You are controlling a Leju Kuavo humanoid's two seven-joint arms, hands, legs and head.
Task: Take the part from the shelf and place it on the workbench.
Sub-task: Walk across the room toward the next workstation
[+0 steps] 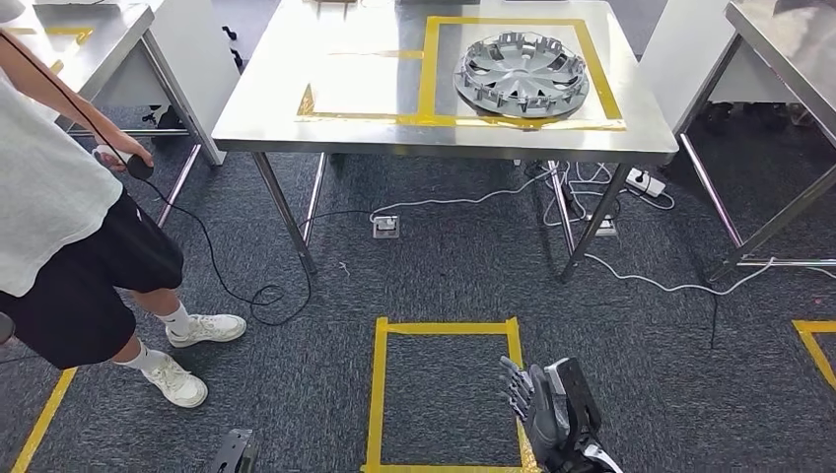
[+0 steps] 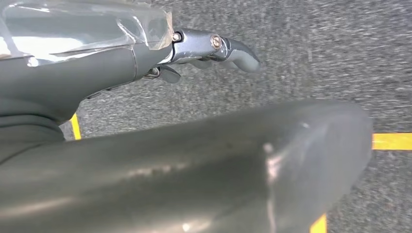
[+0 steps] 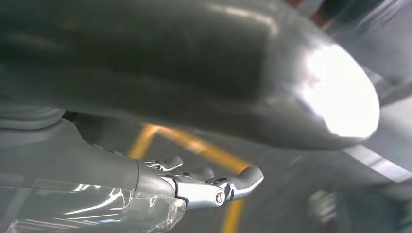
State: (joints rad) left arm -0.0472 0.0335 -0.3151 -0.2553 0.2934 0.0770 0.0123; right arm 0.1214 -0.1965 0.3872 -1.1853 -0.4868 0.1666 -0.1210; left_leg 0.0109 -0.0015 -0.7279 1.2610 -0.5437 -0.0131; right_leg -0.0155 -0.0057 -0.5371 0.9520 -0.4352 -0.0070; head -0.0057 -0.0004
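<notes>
Head view: part already on the tabletop, left arm hanging, right arm held out forward and moving.

Hubcap-like grey part [image 1: 522, 75] lying flat inside the yellow tape frame [image 1: 430, 69] on the steel tabletop [image 1: 296, 59], well apart from both hands. Right hand [image 1: 542, 399] low over the carpet by the yellow floor square [image 1: 377, 394], fingers apart, nothing held; same in the right wrist view [image 3: 194, 187]. Left hand [image 2: 194, 53] hanging over grey carpet in the left wrist view, fingers loosely extended, holding nothing. Person [image 1: 59, 207] standing at the left with a small controller [image 1: 133, 166], beside a second table [image 1: 89, 39]. Likely judgement: placing step done, task at or near its end. Next move, if any, calling only for standing clear of the tabletop with arms down.
</notes>
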